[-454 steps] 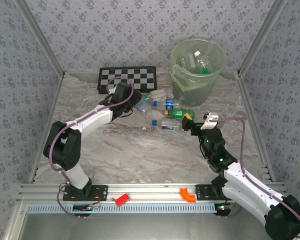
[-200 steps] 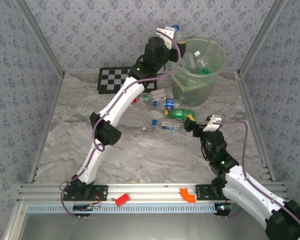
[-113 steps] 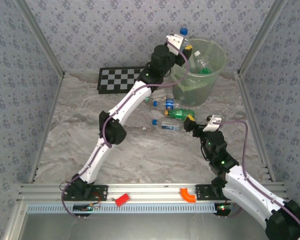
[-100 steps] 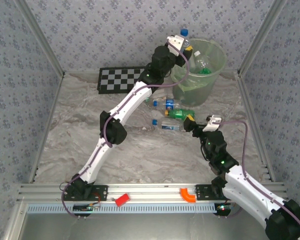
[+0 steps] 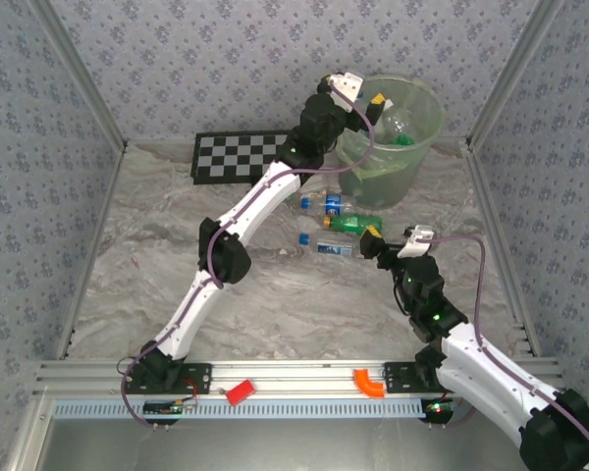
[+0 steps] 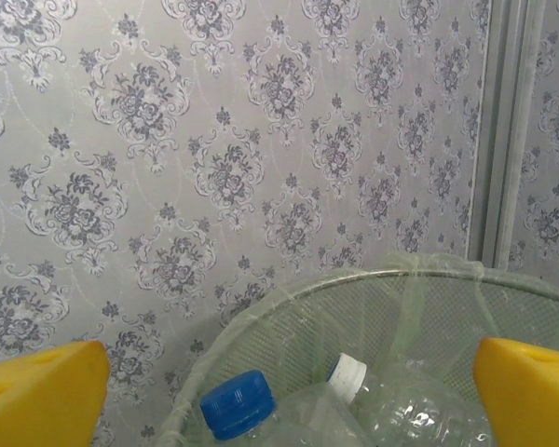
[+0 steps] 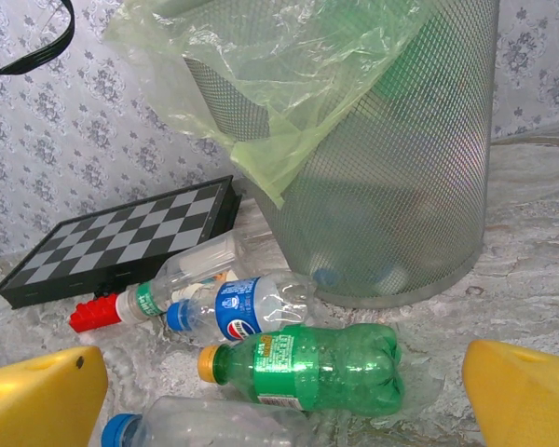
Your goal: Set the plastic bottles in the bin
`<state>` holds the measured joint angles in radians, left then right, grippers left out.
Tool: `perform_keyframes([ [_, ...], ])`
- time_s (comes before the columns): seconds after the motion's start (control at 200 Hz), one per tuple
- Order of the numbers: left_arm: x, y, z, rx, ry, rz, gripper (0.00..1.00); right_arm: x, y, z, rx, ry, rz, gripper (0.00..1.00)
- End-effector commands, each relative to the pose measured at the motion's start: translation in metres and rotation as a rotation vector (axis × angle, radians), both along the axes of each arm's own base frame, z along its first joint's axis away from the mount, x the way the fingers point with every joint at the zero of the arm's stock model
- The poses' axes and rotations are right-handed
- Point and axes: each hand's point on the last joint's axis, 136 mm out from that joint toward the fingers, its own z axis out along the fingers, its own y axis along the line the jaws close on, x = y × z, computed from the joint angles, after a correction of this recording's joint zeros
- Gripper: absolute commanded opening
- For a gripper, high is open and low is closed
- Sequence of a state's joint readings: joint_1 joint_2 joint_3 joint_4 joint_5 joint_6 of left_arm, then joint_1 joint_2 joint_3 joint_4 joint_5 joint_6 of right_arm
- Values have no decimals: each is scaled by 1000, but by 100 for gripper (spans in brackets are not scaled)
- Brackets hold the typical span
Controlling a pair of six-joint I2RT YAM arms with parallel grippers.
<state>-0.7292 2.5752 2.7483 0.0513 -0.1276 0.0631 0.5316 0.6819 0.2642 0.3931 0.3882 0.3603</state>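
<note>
My left gripper (image 5: 363, 93) is open over the rim of the pale-green bin (image 5: 434, 118), fingers wide apart. Just below it, inside the bin (image 6: 289, 312), lie a clear blue-capped bottle (image 6: 238, 405) and a white-capped one (image 6: 349, 372), both free of the yellow fingertips (image 6: 37, 396). My right gripper (image 5: 393, 240) is open low over the table, facing several plastic bottles at the bin's foot: a green one with a yellow cap (image 7: 326, 368), a blue-labelled clear one (image 7: 252, 307), a green-labelled clear one (image 7: 182, 275) and a blue-capped one (image 7: 196, 424) nearest.
The chequered board (image 5: 240, 155) lies at the back left, with a small red block (image 7: 93, 315) in front of it. The bin's liner (image 7: 261, 84) hangs down its mesh wall. Patterned walls close in on three sides. A red piece (image 5: 239, 392) and an orange piece (image 5: 370, 383) sit on the front rail.
My left arm reached from the bottle pile to the bin's rim, then the gripper opened and the blue-capped bottle dropped in. The right arm has stayed still.
</note>
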Motion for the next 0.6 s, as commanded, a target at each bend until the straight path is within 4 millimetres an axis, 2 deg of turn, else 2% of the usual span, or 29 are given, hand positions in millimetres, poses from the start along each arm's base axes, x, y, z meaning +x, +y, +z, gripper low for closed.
perform_keyframes([
  [0.0, -27, 9, 61, -60, -71, -9, 100, 2, 1, 10, 31, -23, 2, 100],
  [0.24, -45, 20, 85, -89, -12, -18, 100, 2, 1, 12, 31, -28, 7, 100],
  [0.365, -54, 30, 91, -95, 56, -10, 100, 2, 4, 12, 28, -27, 17, 100],
  [0.485, -62, 43, 89, -86, 148, 13, 100, 5, 11, 12, 18, -19, 47, 100],
  [0.595, -69, 56, 78, -44, 226, 49, 100, 8, 17, 9, 0, -4, 73, 100],
])
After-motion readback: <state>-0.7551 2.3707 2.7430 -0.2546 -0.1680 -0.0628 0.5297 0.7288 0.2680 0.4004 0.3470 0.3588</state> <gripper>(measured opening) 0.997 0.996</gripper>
